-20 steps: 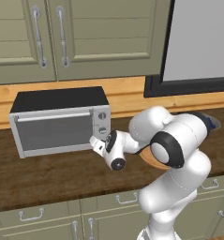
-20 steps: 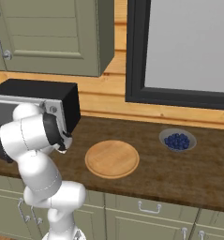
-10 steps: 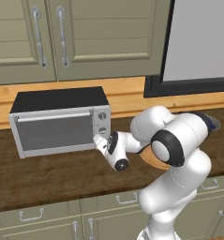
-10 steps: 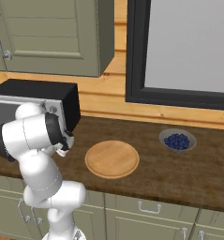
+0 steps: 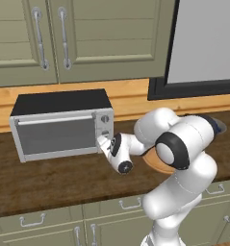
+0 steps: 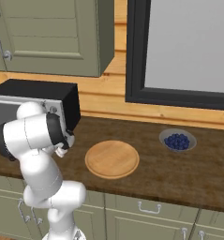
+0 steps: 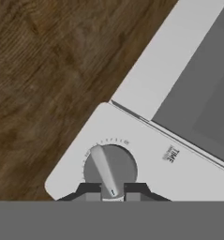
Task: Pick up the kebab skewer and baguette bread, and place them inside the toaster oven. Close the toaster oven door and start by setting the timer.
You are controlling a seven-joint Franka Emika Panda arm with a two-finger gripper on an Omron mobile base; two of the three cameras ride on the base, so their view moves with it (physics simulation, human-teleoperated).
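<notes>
The toaster oven [image 5: 61, 125] is sitting at the left on the worktop [image 5: 49, 182], its door [image 5: 56, 136] shut. The arm is bending low and reaching leftward, its jaws [image 7: 112, 193] nearly closed, pinching the lowest knob [image 7: 109, 169] on the oven's right panel.

The toaster oven [image 5: 63, 127] is looking silver-grey, and it is wearing a black top. Its door [image 5: 56, 136] is showing a darker grey window. The knob [image 7: 109, 169] is looking dark grey with a pale grey bar across it, and little dark marks are running round it on the white panel. The counter [image 6: 179, 173] is showing dark brown wood with streaks. The plate [image 6: 112, 159] is glowing light brown. The bowl [image 6: 178, 140] is looking grey, with blue berries [image 6: 177, 141] in it. The cabinets [image 5: 87, 38] are looking dull green.
</notes>
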